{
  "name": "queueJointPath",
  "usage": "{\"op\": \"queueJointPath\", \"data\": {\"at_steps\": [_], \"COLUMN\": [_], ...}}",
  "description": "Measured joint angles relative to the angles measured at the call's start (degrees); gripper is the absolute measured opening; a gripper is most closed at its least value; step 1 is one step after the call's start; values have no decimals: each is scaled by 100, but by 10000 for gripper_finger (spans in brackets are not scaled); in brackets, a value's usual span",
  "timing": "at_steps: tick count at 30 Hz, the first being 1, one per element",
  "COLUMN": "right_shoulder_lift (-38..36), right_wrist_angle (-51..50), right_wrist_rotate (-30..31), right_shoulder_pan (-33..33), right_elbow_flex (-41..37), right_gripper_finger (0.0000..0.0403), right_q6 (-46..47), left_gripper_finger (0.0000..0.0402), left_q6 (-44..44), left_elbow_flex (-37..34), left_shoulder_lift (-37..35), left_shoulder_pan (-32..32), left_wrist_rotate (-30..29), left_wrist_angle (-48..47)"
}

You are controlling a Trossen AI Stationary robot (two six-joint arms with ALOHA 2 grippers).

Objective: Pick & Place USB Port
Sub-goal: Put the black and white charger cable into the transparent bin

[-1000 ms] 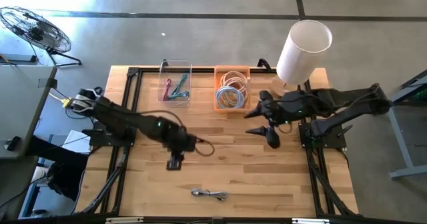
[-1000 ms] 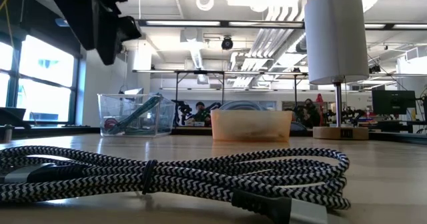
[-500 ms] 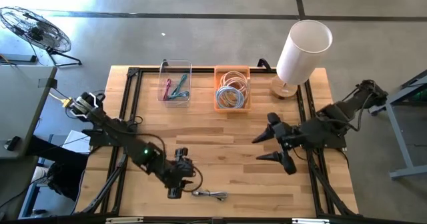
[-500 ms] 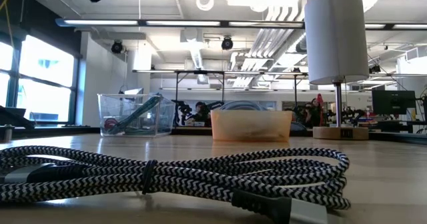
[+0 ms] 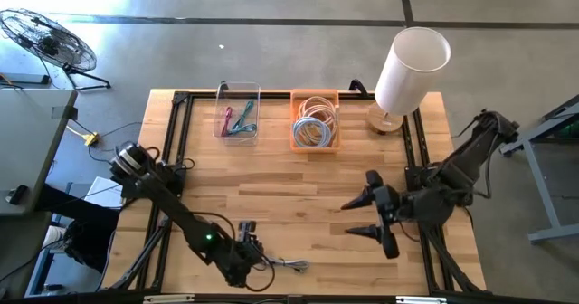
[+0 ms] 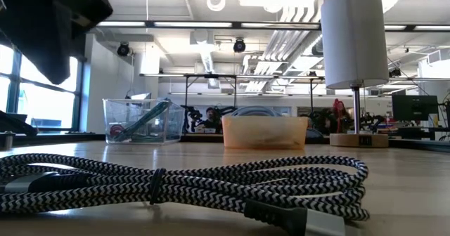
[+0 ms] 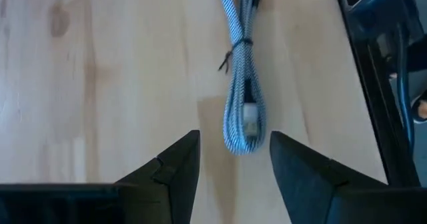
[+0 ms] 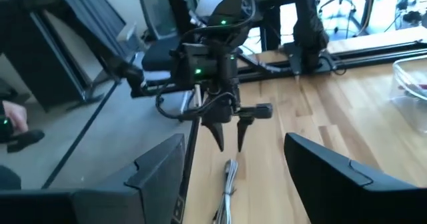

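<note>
Your left claw (image 7: 227, 161) hangs released over the braided USB cable (image 7: 241, 84) on the bench (image 5: 308, 195), fingers straddling its looped end for a pinch, while your right claw (image 5: 373, 218) waits spread near the bench's right edge.

No legible text, labels, brand marks, numbers or signs appear in any view. The lamp (image 6: 354, 39), the clear bin (image 6: 138, 120) and the orange bin (image 6: 265, 131) carry no readable markings. A dark plate on the lamp base (image 6: 362, 140) is too small to read.
</note>
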Motion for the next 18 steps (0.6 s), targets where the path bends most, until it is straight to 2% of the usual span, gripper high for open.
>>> {"op": "queueJointPath", "data": {"at_steps": [7, 12, 18], "right_shoulder_lift": [283, 343, 335], "right_wrist_angle": [-76, -164, -174], "right_wrist_rotate": [-30, -14, -105], "right_shoulder_pan": [73, -18, -115], "right_elbow_flex": [0, -22, -216], "right_gripper_finger": [249, 249, 249], "right_q6": [-139, -307, -160], "left_gripper_finger": [177, 177, 177], "left_q6": [483, 1313, 2192], "left_elbow_flex": [22, 192, 655], "left_shoulder_lift": [233, 396, 761], "left_shoulder_pan": [295, 484, 529], "left_wrist_rotate": [145, 755, 1151], "left_wrist_angle": [291, 294, 134]}}
